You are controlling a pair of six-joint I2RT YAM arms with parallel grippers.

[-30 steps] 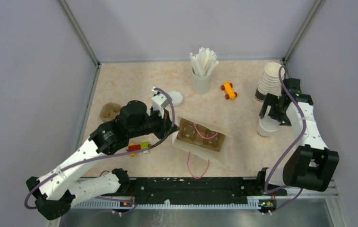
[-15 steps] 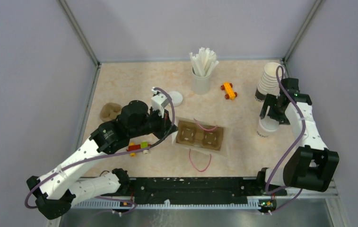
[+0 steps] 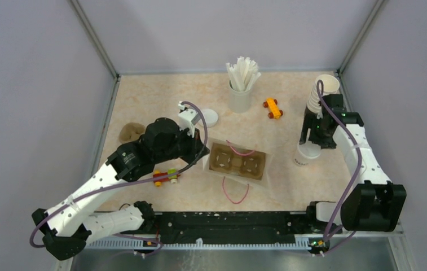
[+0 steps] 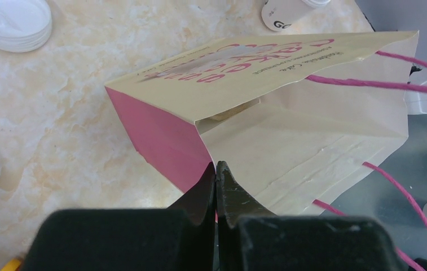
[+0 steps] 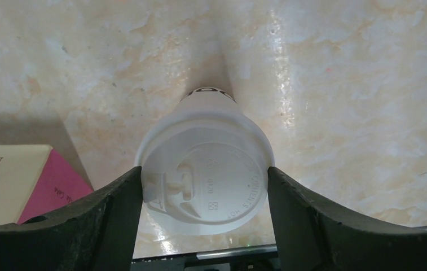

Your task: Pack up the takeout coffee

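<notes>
Top view: takeout coffee (image 3: 306,153) is a white tapered paper cup with a white lid on and dark print near the base. It sits on the right side of the table, just right of the paper bag (image 3: 264,175) and near the stack of empty cups (image 3: 324,90). The right gripper (image 3: 311,141) is over its top end, jaws astride the cup. The left gripper (image 3: 204,157) is at the bag's left edge. A brown cup tray (image 3: 236,162) lies inside the bag, pink handles loose.

Left wrist view: left gripper (image 4: 216,186) has its fingers pressed together, pinching the cream rim of the paper bag (image 4: 301,135) by the pink side panel. The takeout coffee (image 4: 287,10) is at the top edge, well apart from this gripper, with only its printed base showing. A stack of white lids (image 4: 13,22) is top left.

Right wrist view: takeout coffee (image 5: 205,180) is seen lid-on, a dome sip lid with moulded text, the cup tapering away toward the marbled table. The right gripper (image 5: 205,186) clamps it, and both black fingers (image 5: 109,220) touch the lid rim, one on each side, cup centred between them. Cannot tell if the base touches the table. A corner of the bag (image 5: 8,180) shows bottom left
</notes>
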